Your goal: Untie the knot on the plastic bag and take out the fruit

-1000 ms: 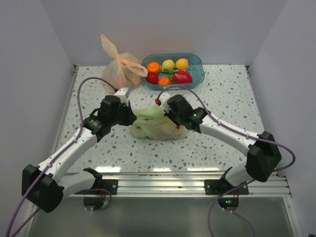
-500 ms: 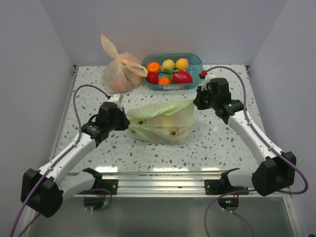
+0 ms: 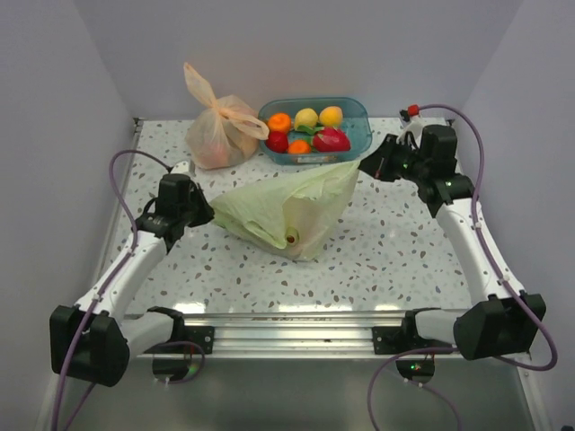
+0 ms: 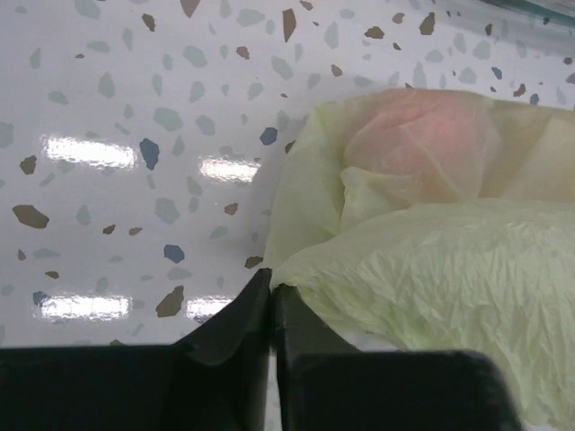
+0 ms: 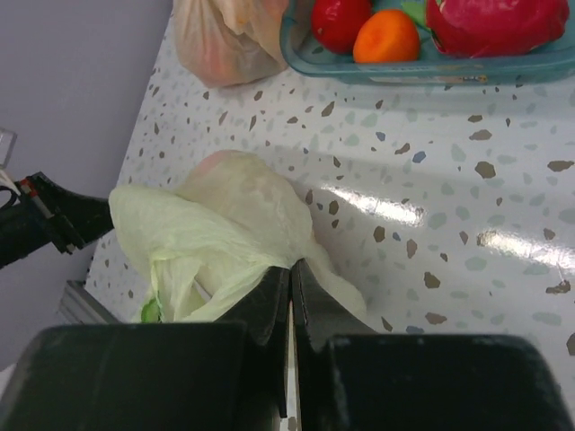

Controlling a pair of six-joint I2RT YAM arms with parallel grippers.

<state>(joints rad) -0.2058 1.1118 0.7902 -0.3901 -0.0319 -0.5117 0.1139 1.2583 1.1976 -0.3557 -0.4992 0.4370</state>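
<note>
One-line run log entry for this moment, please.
left gripper: shut on plastic bag | right gripper: shut on plastic bag | bag stretched between both | fruit inside | knot not discernible

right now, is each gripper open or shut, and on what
Left gripper: shut on an edge of the thin crinkly pale green plastic bag.
Right gripper: shut on the same bag's other end.

top: high, from near edge, whole table [image 3: 404,260] | wrists: close, sharing plastic bag [image 4: 431,296]
</note>
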